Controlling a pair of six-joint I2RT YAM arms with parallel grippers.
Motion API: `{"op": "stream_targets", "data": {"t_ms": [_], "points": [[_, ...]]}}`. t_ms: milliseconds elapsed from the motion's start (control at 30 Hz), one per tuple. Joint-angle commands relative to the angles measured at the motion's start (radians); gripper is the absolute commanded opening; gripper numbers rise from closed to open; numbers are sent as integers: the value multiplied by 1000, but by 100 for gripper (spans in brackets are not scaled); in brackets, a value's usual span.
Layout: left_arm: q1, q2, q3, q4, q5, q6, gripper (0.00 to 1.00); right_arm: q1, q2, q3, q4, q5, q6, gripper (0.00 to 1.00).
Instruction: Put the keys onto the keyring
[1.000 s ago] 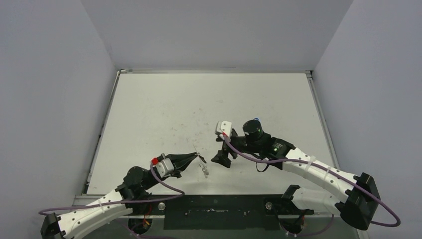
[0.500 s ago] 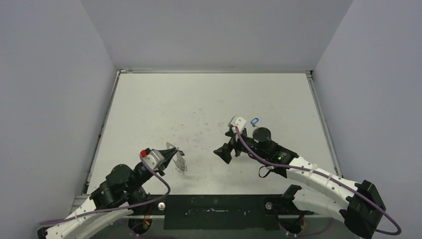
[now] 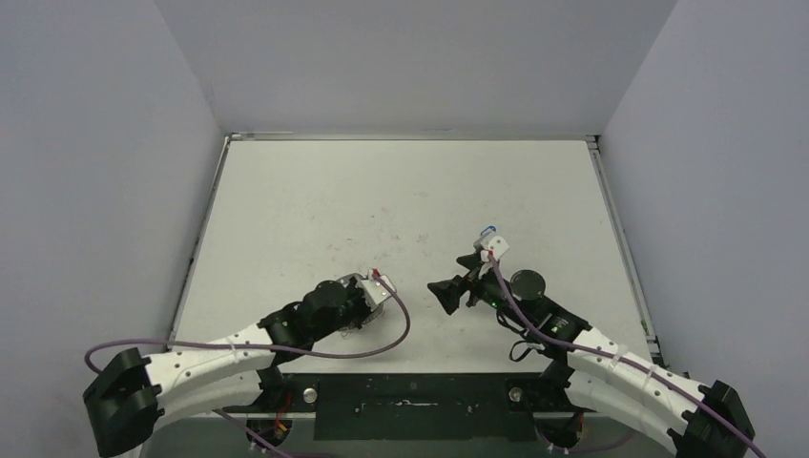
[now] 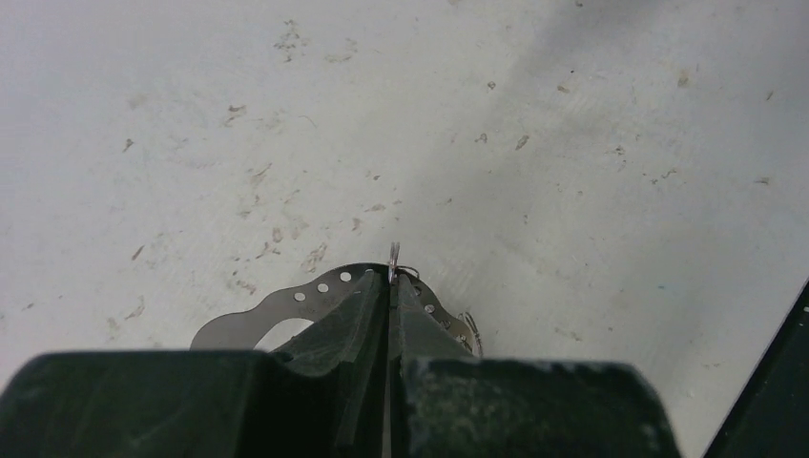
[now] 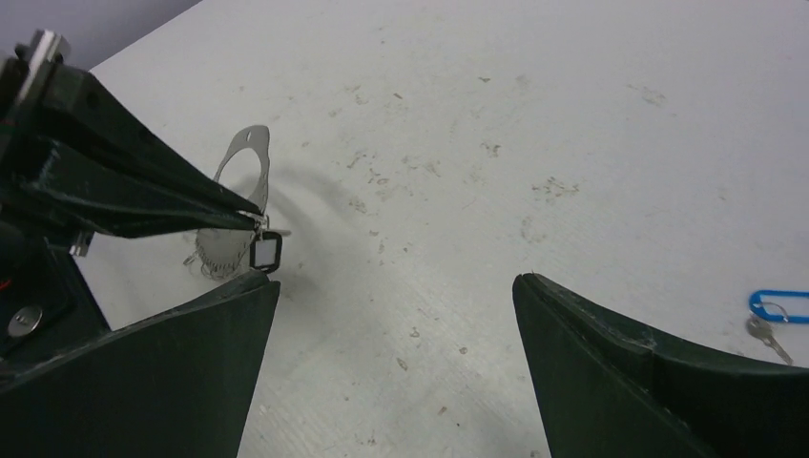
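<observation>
My left gripper (image 4: 391, 282) is shut on a small wire loop at the rim of the keyring (image 4: 286, 303), a pale grey plate with small holes. In the right wrist view the left gripper (image 5: 254, 220) holds the keyring (image 5: 244, 176) up on edge just above the table. The dark-headed key (image 5: 266, 254) hangs from it at the fingertips. The blue-headed key (image 5: 777, 306) lies loose on the table at the far right. It shows in the top view (image 3: 488, 230) beside the right wrist. My right gripper (image 5: 396, 286) is open and empty, facing the keyring from the right (image 3: 446, 293).
The white table (image 3: 401, 191) is scuffed and speckled, with grey walls on three sides. The black base bar (image 3: 410, 405) runs along the near edge between the arm mounts.
The left arm has folded in and turned its wrist, carrying the keyring first left, then back right. The right arm has drawn back to the right, still open.
</observation>
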Motion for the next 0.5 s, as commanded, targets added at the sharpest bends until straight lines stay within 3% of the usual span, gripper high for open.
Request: {"op": "stream_targets", "data": {"t_ms": [0, 167, 333, 467], "points": [[-1, 204, 44, 372, 92, 28, 0, -8, -110, -23, -18, 229, 57, 100], [5, 398, 91, 538, 174, 13, 3, -13, -202, -28, -127, 324, 86, 100], [26, 445, 135, 568, 202, -35, 41, -16, -194, -15, -194, 340, 124, 100], [68, 411, 138, 510, 184, -124, 58, -16, -123, 24, -257, 337, 163, 100]]}}
